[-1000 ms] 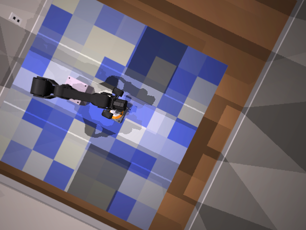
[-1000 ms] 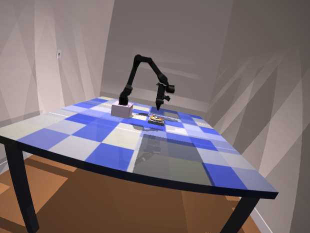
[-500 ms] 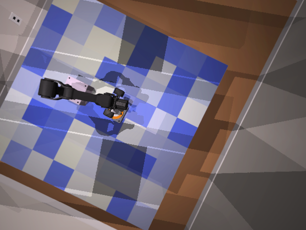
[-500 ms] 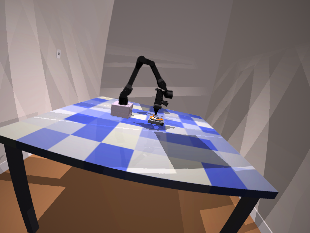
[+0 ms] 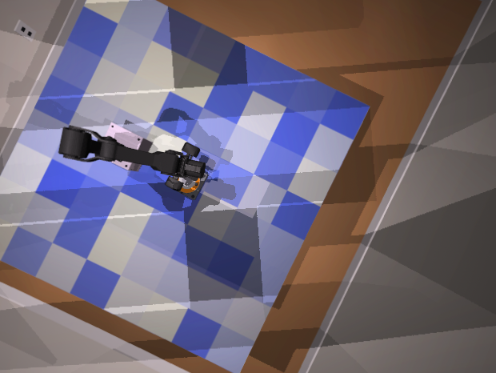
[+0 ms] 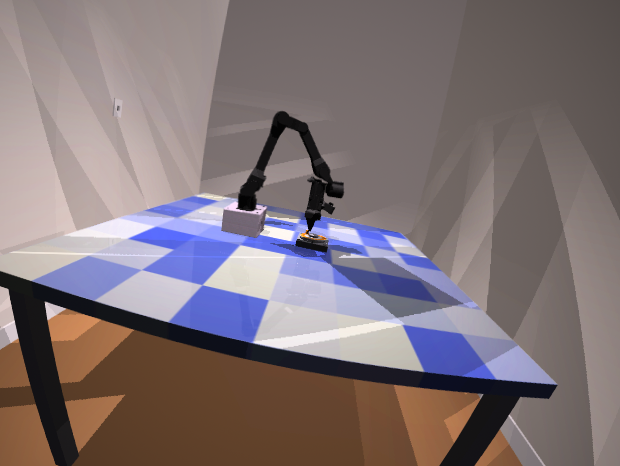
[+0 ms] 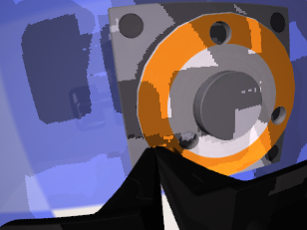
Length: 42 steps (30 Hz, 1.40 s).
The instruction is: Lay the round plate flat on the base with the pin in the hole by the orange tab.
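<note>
Claw (image 7: 160, 153) closed, fingers together, nothing between them; tip at the near edge of the round plate (image 7: 154, 103). Contact with the plate not determinable.

Wrist view only: orange ring of the plate around a grey post (image 7: 228, 103), several small holes through the ring, grey square base (image 7: 126, 61) beneath with corner holes. Pin and orange tab not distinguishable.

Exterior view only: claw (image 6: 310, 226) pointing straight down, tip just above the plate (image 6: 313, 236), plate on dark base (image 6: 311, 244) resting on checkered desk (image 6: 300, 310), near the arm's pale mounting block (image 6: 244, 220).

Top view: plate (image 5: 191, 186) largely hidden under the wrist, orange arc alone showing.
</note>
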### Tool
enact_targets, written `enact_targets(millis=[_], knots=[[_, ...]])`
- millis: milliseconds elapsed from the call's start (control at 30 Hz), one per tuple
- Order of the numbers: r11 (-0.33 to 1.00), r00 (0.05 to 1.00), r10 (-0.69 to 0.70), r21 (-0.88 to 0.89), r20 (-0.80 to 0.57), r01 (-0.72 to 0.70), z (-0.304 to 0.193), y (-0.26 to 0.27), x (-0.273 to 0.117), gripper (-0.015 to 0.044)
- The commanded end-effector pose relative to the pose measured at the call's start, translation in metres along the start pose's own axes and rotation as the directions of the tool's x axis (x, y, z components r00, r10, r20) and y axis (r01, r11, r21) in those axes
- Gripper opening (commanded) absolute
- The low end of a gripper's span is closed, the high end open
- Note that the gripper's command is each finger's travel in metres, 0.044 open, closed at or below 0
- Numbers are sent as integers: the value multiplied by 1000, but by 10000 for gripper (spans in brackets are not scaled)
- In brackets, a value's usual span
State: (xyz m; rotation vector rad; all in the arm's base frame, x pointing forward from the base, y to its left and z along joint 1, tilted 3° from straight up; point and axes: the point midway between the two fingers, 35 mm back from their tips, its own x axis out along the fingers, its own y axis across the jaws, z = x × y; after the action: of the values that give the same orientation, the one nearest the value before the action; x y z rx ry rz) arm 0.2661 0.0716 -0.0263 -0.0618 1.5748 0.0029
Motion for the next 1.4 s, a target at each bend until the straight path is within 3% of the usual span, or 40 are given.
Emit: enact_targets(millis=[0, 1367], knots=[[1000, 1000, 0, -2, -12, 0, -8, -3, 2, 0], [1000, 1000, -3, -2, -14, 3, -32, -33, 2, 0]])
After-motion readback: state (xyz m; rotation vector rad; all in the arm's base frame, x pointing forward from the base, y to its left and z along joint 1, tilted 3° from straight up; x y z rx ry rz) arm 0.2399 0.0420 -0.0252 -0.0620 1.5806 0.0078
